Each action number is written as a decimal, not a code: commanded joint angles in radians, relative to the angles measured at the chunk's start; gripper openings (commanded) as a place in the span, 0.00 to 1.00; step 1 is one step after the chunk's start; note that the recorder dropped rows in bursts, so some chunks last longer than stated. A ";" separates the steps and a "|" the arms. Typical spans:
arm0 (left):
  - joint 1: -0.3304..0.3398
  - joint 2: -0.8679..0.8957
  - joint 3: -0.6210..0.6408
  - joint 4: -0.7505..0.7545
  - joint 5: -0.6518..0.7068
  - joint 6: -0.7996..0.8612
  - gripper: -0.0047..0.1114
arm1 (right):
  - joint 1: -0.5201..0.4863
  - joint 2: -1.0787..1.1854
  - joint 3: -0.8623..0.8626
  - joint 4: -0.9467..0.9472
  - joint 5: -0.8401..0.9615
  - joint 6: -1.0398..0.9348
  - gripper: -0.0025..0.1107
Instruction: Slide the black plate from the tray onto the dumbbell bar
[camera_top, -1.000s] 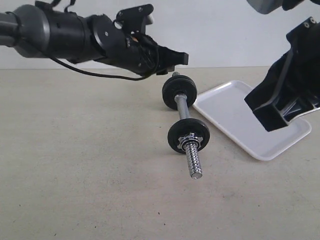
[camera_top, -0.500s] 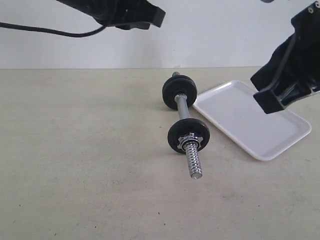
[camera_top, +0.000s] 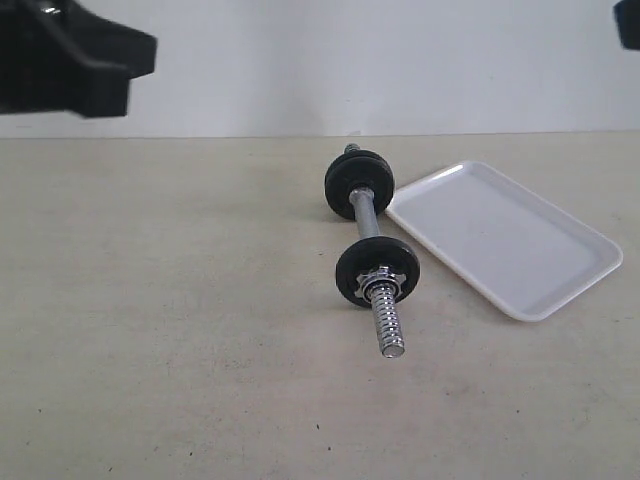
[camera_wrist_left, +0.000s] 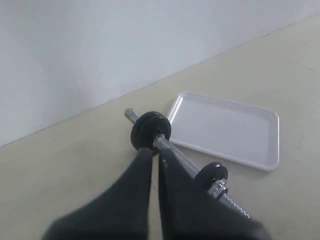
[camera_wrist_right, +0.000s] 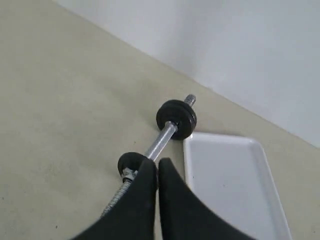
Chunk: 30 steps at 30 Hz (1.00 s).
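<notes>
Dumbbell bar (camera_top: 364, 215), chrome, three black plates (camera_top: 352, 270)

We see bright, soft, even light everywhere. The dumbbell bar (camera_top: 364, 215) casts only a faint, diffuse shadow on the table (camera_top: 180, 350), with small glints on its chrome. Close up, the left gripper (camera_wrist_left: 155, 152) and right gripper (camera_wrist_right: 158, 164) look blurred.
</notes>
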 joint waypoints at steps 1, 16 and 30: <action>0.004 -0.247 0.245 0.003 -0.176 -0.023 0.08 | -0.004 -0.136 0.076 -0.023 -0.049 0.025 0.02; 0.004 -0.869 0.716 0.005 -0.183 0.010 0.08 | -0.004 -0.477 0.714 -0.135 -0.601 0.187 0.02; 0.004 -0.992 0.847 0.032 -0.169 0.022 0.08 | -0.004 -0.477 0.954 -0.135 -0.651 0.191 0.02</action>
